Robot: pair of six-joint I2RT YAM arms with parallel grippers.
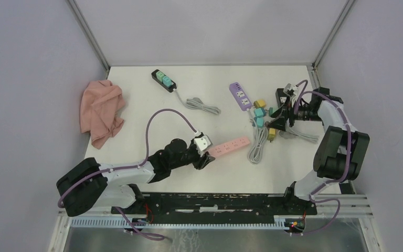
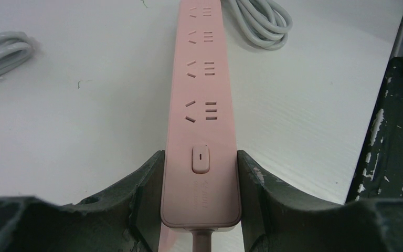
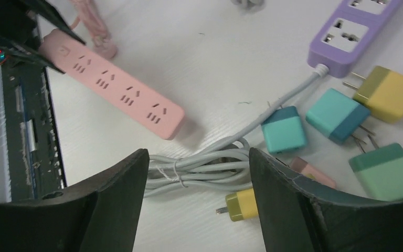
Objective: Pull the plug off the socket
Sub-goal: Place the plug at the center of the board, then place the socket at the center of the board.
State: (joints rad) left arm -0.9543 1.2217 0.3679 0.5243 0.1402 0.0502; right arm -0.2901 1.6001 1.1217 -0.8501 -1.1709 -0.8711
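Note:
A pink power strip (image 1: pixel 232 145) is held up over the table, its sockets bare in the left wrist view (image 2: pixel 202 100). My left gripper (image 1: pixel 205 157) is shut on its switch end, with both fingers (image 2: pixel 148 194) pressed against its sides. My right gripper (image 1: pixel 282 118) is open and empty, hovering over loose plugs beside the purple strip (image 1: pixel 240 95). In the right wrist view it (image 3: pixel 198 202) frames a grey cable bundle (image 3: pixel 204 170) and a small yellow plug (image 3: pixel 243 205). A black strip (image 1: pixel 163 80) at the back holds two teal plugs.
Loose teal (image 3: pixel 338 114), yellow (image 3: pixel 388 93) and green (image 3: pixel 388 170) plugs lie by the purple strip (image 3: pixel 354 31). A pink cloth (image 1: pixel 102 111) sits at the left. A coiled grey cable (image 1: pixel 203 105) lies behind the middle. A black rail (image 1: pixel 215 202) runs along the near edge.

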